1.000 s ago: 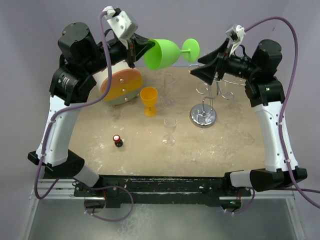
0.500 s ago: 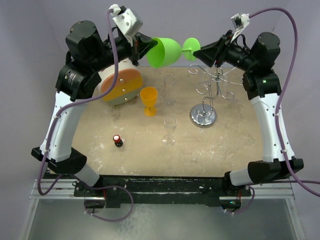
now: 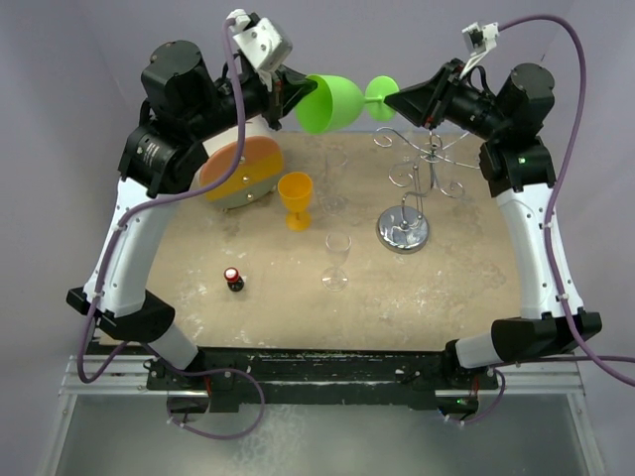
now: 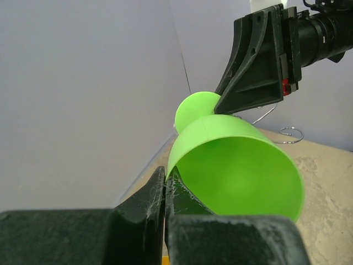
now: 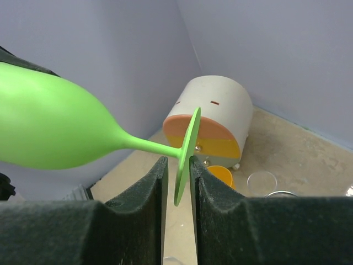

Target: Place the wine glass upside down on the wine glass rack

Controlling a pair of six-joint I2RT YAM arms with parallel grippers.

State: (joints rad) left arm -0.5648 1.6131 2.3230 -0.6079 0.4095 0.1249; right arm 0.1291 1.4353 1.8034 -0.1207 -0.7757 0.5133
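The green wine glass (image 3: 332, 102) hangs on its side high over the table's far edge, its foot (image 3: 380, 94) pointing right. My left gripper (image 3: 295, 94) is shut on the bowl's rim (image 4: 175, 165), one finger inside and one outside. My right gripper (image 3: 392, 99) has its fingers on either side of the foot disc (image 5: 186, 152). Its jaws are narrowed and open: the right finger (image 5: 207, 182) touches the disc, and a thin gap shows on the stem side. The wine glass rack (image 3: 425, 169) stands just below on its chrome base (image 3: 404, 230).
An orange goblet (image 3: 295, 198) and two clear glasses (image 3: 337, 258) (image 3: 335, 169) stand mid-table. A white cylinder with an orange and yellow face (image 3: 241, 171) lies at the back left. A small red-capped bottle (image 3: 232, 279) stands nearer the front.
The right gripper moved up to the glass's foot and its jaws narrowed around the disc. The left arm shifted the glass slightly right.
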